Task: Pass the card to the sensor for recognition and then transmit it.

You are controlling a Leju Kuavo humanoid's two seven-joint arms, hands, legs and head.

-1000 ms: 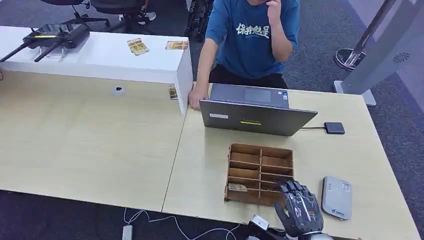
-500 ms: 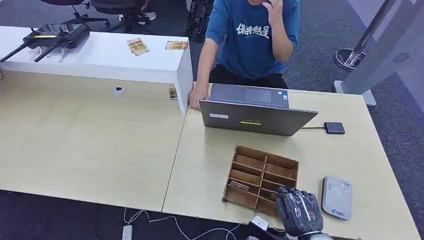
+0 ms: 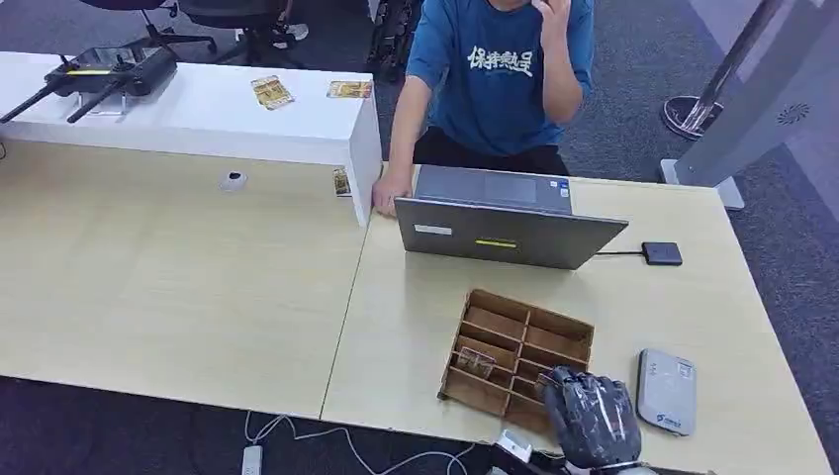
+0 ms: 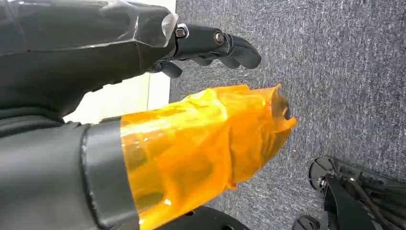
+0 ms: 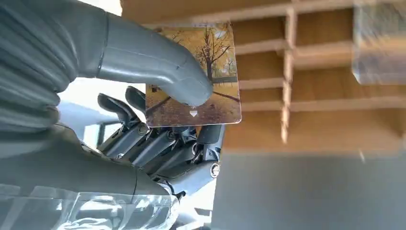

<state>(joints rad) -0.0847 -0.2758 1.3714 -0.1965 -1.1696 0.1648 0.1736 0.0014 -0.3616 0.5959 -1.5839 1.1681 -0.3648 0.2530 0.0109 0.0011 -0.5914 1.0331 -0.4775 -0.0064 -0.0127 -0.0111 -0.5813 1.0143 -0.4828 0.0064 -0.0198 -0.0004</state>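
My right hand (image 3: 591, 416) sits at the near corner of the wooden slotted card box (image 3: 514, 358). In the right wrist view that hand (image 5: 143, 120) pinches a card (image 5: 210, 86) printed with an autumn tree between its thumb and fingers, just beside the box's dividers (image 5: 306, 81). Another card (image 3: 475, 362) stands in a slot of the box. The grey card sensor (image 3: 666, 391) lies flat on the table right of the box. My left hand (image 4: 210, 43) hangs over the carpet with its fingers curled and nothing in it.
An open laptop (image 3: 505, 228) stands behind the box, with a person in a blue shirt (image 3: 495, 79) seated beyond it. A small black device (image 3: 661, 253) lies at the laptop's right. Loose cards (image 3: 272, 91) lie on the white counter (image 3: 198, 109).
The wooden box has turned and slid slightly under my right hand. My right hand has curled its fingers in and stayed at the box's near corner.
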